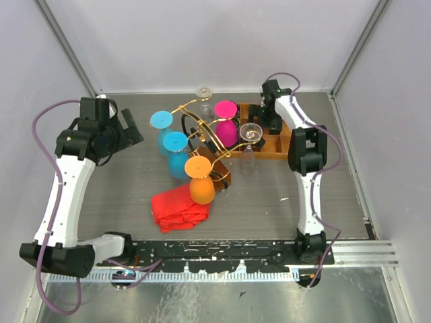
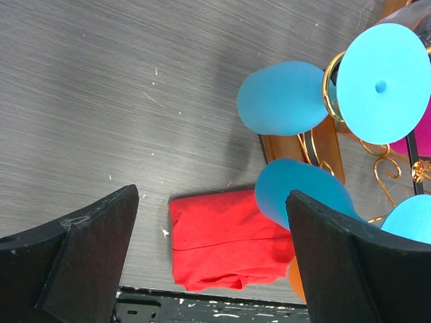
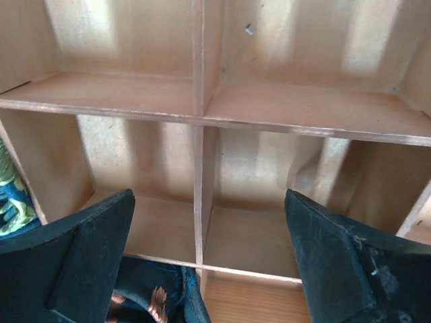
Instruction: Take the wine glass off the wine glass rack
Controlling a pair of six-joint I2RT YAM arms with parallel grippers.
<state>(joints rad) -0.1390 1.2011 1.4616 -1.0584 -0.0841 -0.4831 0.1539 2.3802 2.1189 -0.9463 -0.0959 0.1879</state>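
Wide open, the left gripper [image 1: 133, 128] hangs above the table [image 1: 121, 195] at nine o'clock from the wine glass rack [image 1: 202, 132] and apart from it. The right gripper [image 3: 209, 200], its jaws equally spread and holding nothing, hovers over the compartmented wooden tray [image 1: 279, 153] at three o'clock. The rack, gold wire with curled arms on a brown wooden base, stands upright near the middle of the table. Glasses hang from its arms foot uppermost: a blue wine glass [image 1: 161, 120] at nine o'clock, a second blue wine glass [image 1: 176, 142] at eight, an orange wine glass [image 1: 201, 182] at six and a pink wine glass [image 1: 226, 131] at one. A clear wine glass [image 1: 203, 92] shows at twelve o'clock. A second clear wine glass [image 1: 250, 132] sits at three o'clock between rack and tray; whether it hangs from an arm I cannot tell. A crumpled red cloth [image 1: 178, 208] lies on the table at seven o'clock, just beside the orange glass's bowl. The left wrist view looks down on the cloth and both blue glasses; the right wrist view looks into the tray's compartments.
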